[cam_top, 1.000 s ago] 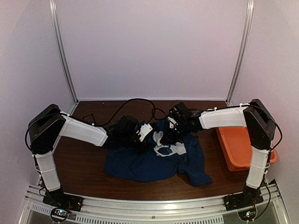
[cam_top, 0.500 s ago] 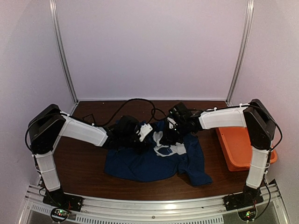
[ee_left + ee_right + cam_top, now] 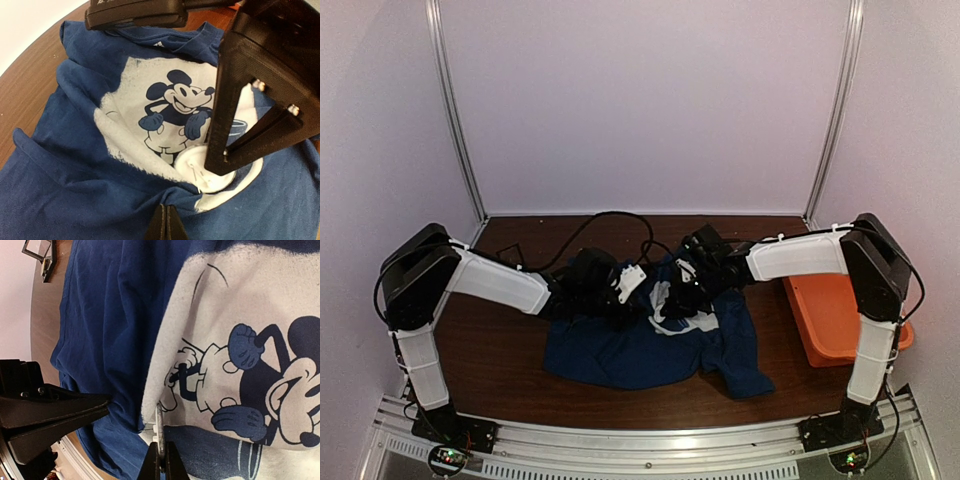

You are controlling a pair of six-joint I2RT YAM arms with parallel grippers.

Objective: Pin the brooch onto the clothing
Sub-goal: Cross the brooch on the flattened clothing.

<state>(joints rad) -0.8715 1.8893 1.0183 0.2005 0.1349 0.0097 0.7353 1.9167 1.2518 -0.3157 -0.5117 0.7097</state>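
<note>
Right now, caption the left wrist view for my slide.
Right gripper holds the brooch at the mouse print on the T-shirt; left gripper pinches fabric.

Soft, even, faintly pinkish light from above, weak shadows; top view slightly soft, wrist views sharper.

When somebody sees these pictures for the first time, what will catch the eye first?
The navy T-shirt lies crumpled in the middle, its white cartoon mouse print facing up. Both arms meet over that print: the right gripper is shut on the small round brooch just below the mouse, and the left gripper seems to pinch a fold nearby. An orange tub stands at the right.
</note>
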